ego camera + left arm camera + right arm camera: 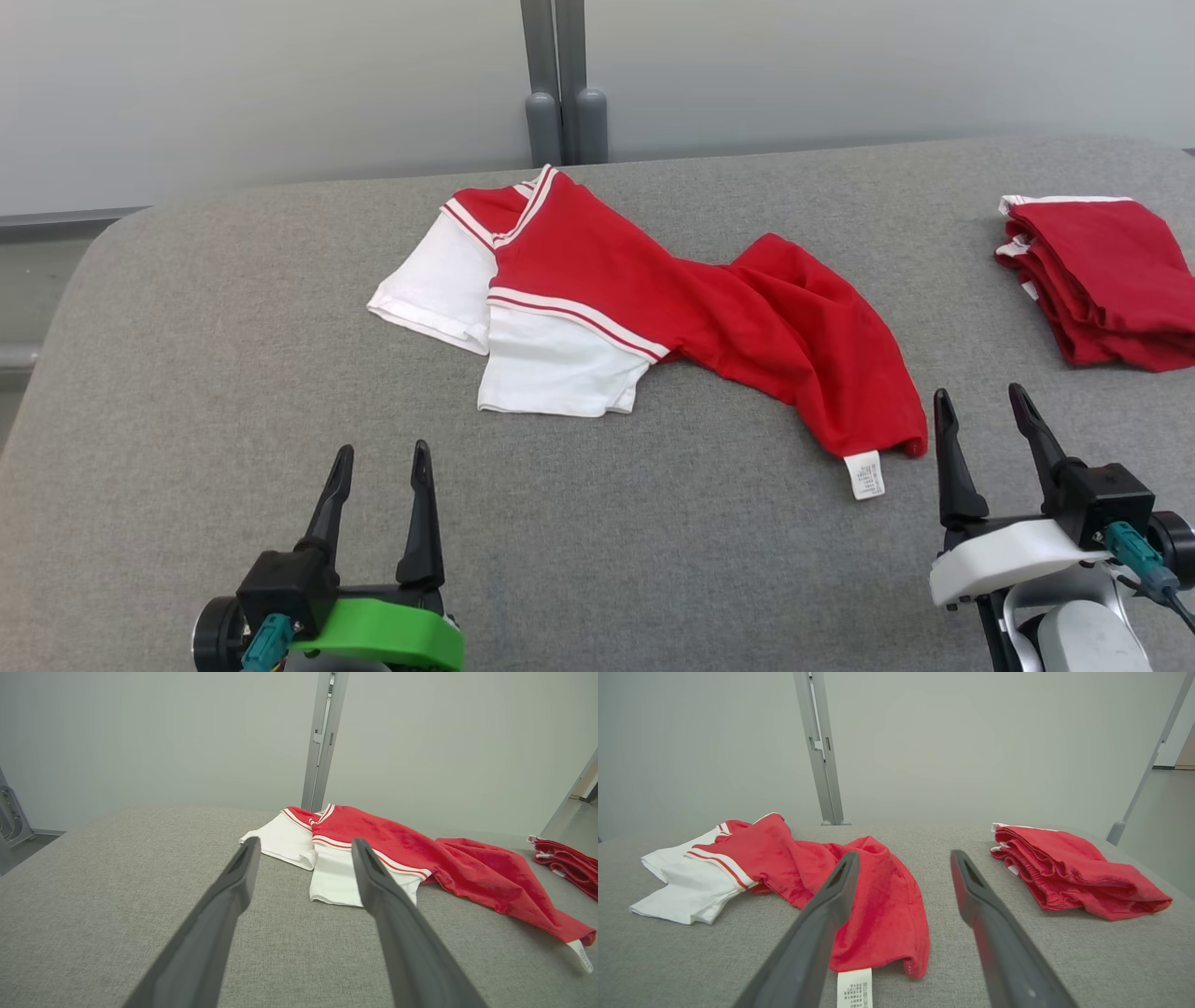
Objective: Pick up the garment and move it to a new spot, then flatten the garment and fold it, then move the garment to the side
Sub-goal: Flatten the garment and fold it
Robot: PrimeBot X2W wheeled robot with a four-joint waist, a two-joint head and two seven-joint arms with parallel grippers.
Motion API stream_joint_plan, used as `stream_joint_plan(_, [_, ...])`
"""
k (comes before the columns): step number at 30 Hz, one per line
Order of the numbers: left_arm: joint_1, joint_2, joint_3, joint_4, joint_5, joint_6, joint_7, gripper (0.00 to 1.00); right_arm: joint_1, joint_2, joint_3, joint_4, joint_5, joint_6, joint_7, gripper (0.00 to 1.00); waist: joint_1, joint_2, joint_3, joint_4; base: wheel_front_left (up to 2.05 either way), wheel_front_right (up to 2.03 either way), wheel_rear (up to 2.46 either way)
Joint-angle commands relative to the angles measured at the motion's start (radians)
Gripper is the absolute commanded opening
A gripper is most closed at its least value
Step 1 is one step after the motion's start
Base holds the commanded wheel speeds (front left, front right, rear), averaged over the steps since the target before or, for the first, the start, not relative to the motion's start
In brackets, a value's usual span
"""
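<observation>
A crumpled red garment (709, 308) with white sleeves and red-and-white stripes lies across the middle of the grey table (233, 373); its white label (864, 474) sticks out at the near right end. The same garment (387, 854) lies ahead in the left wrist view, and in the right wrist view the garment (794, 868) sits left of centre. My left gripper (381, 459) hovers open near the front edge, short of the white sleeves. My right gripper (978, 401) stands open just right of the label, with nothing between its fingers.
A folded stack of red clothes (1102, 280) rests at the table's far right; the stack (1069, 872) also lies ahead right in the right wrist view. A grey post (560, 84) rises behind the table against a pale wall. Bare fabric surface spreads left and front.
</observation>
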State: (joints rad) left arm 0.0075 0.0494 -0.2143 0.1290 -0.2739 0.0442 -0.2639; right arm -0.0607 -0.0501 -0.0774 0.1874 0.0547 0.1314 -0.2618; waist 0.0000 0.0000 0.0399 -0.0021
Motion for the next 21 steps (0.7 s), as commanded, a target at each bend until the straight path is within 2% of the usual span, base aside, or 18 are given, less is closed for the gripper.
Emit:
stream_joint_plan(1, [0.007,0.002,0.001,-0.004,-0.009,0.002,0.000,1.00,0.007,-0.001,-0.002,-0.006,0.004,-0.002,-0.004,1.00,0.0000,0.0000,0.001,0.000,0.00,0.00,0.00])
stream_joint_plan(12, [-0.053,0.002,-0.023,0.055,0.004,-0.018,0.000,1.00,-0.012,-0.001,0.008,-0.020,0.005,-0.002,-0.004,1.00,0.0000,0.0000,0.028,-0.009,0.00,0.00,0.00])
stream_joint_plan(18, [-0.173,0.003,-0.066,0.219,-0.039,-0.049,0.017,1.00,-0.034,-0.001,0.022,-0.031,-0.002,-0.002,-0.004,1.00,0.0000,0.0000,0.070,-0.031,0.00,0.00,0.00])
stream_joint_plan(19, [-0.252,0.003,-0.091,0.309,-0.084,-0.050,0.044,1.00,-0.047,-0.001,0.031,-0.036,-0.004,-0.002,-0.004,1.00,0.0000,0.0000,0.101,-0.048,0.00,0.00,0.00])
stream_joint_plan(21, [-0.304,0.003,-0.101,0.362,-0.108,-0.044,0.055,1.00,-0.057,-0.001,0.036,-0.039,-0.006,-0.002,-0.004,1.00,0.0000,0.0000,0.123,-0.062,0.00,0.00,0.00])
